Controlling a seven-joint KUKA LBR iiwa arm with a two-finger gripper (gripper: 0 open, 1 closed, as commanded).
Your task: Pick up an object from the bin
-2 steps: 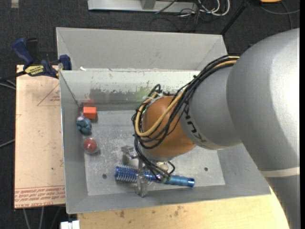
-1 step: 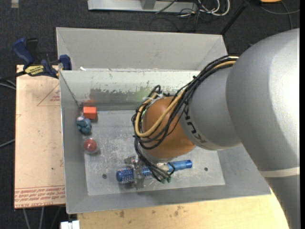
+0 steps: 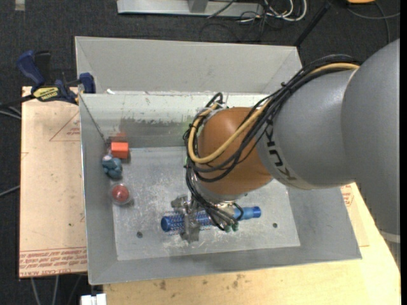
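The claw (image 3: 190, 226) sits low over the blue ridged rod (image 3: 170, 223) near the bin (image 3: 280, 237) front; its opening I can't tell; best grip mid-rod, lift straight

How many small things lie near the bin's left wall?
3: an orange block, a bluish lump below it, a red ball lowest. The arm may hide others.

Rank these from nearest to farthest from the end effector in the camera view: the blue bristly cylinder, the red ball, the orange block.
1. blue bristly cylinder: front middle of the bin, right at the end effector.
2. red ball: off to the left side.
3. orange block: left side, farther back, near the rear wall.
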